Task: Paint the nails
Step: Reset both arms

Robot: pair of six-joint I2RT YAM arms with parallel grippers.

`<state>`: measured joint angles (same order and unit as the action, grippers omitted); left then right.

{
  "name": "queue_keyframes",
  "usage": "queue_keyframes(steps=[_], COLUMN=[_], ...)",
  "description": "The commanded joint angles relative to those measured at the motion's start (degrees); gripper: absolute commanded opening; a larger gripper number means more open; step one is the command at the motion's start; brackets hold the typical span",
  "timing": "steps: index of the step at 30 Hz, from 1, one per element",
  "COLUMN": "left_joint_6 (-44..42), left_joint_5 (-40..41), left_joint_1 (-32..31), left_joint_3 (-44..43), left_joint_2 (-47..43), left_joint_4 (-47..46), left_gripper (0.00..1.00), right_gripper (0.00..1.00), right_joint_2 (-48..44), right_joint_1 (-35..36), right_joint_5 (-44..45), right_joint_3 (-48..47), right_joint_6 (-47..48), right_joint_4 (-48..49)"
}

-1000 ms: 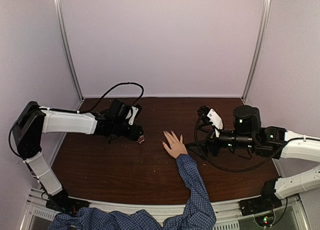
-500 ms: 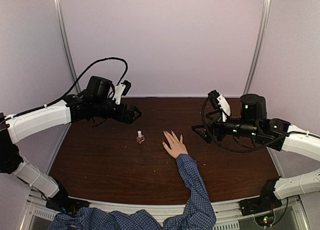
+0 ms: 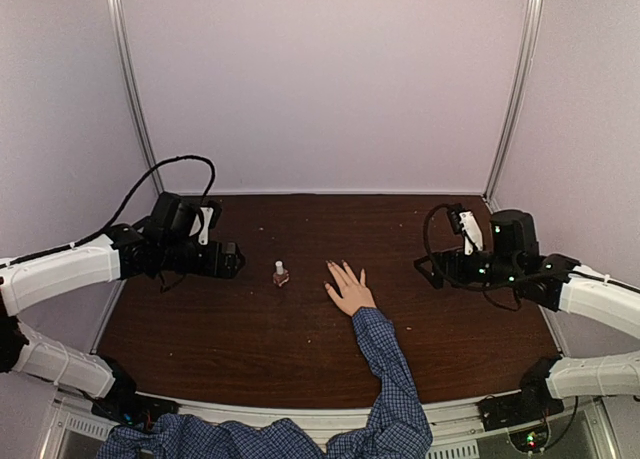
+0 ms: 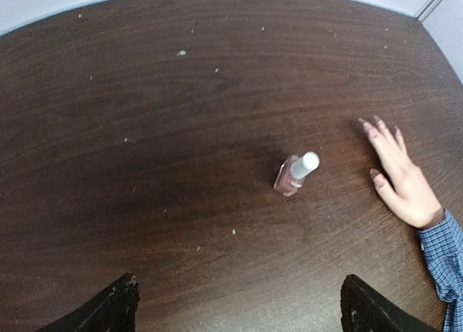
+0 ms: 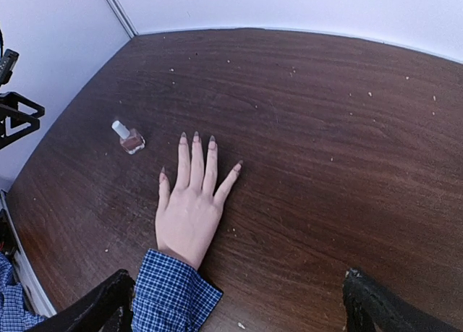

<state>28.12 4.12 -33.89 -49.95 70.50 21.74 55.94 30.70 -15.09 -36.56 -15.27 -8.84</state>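
Note:
A light-skinned hand [image 3: 350,293] in a blue checked sleeve lies flat, palm down, at the table's middle. Its long pointed nails [image 5: 195,138] tip the spread fingers and look dusky pink; they also show in the left wrist view [image 4: 372,126]. A small pink polish bottle [image 3: 281,273] with a white cap stands upright just left of the fingertips. My left gripper [image 3: 232,261] hovers left of the bottle, jaws wide open and empty [image 4: 239,310]. Right of the hand, my right gripper [image 3: 428,269] is open and holds nothing [image 5: 239,303].
The dark brown wooden table [image 3: 250,349] is dotted with small crumbs. White walls with metal corner rails close it in at the back and sides. The sleeved forearm [image 3: 392,379] runs from the near edge up to the hand.
My left gripper let go of the bottle, opened wide and drew back to the left. The bottle now stands alone. My right arm pulled back to the right and lowered.

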Motion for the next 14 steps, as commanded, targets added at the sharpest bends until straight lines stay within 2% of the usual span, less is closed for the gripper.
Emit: queue_keyframes(steps=[1, 6, 14], left_joint_6=[2.56, 2.60, 2.40], left_joint_5=[2.33, 2.80, 4.07], left_joint_1=[0.14, 0.14, 0.14], left_joint_3=[3.54, 5.98, 5.66], left_joint_2=[0.47, 1.45, 1.04], left_joint_4=[-0.72, -2.17, -2.71], left_gripper=[0.98, 0.98, 0.98], right_gripper=[1.00, 1.00, 1.00], right_joint_2=[-2.80, -5.08, -5.77], right_joint_1=[-1.00, -1.06, -1.26], right_joint_5=[2.11, 4.65, 5.33], right_joint_3=[3.91, 8.59, 9.52], right_joint_6=[-2.54, -3.83, -3.50], right_joint_4=[2.67, 5.48, 6.38])
